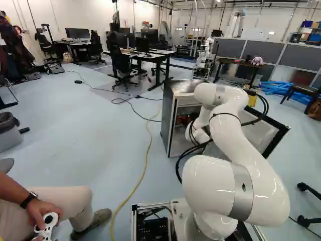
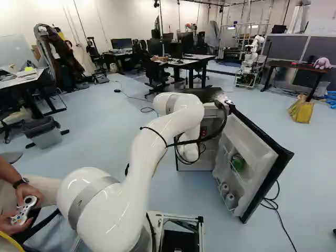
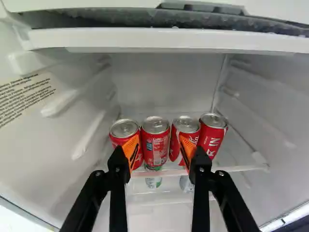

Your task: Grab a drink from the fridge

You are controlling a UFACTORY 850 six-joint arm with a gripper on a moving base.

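Pointing into the fridge (image 3: 164,79), the claw (image 3: 158,147) stands wide open, gripping nothing, before four red cans (image 3: 155,140) with pale lettering on a shelf (image 3: 236,169). A dark-print label (image 3: 25,96) marks the side wall.

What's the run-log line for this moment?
fridge door: open | gripper: open, nothing gripped | four red cans: side by side on shelf, ahead of gripper | pick: not yet

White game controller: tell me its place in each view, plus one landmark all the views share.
Left base view: the controller is at the lower left, in a person's hand.
Right base view: lower left.
Wrist view: not in it.
Shared landmark: the fridge; the wrist view shows its inside.
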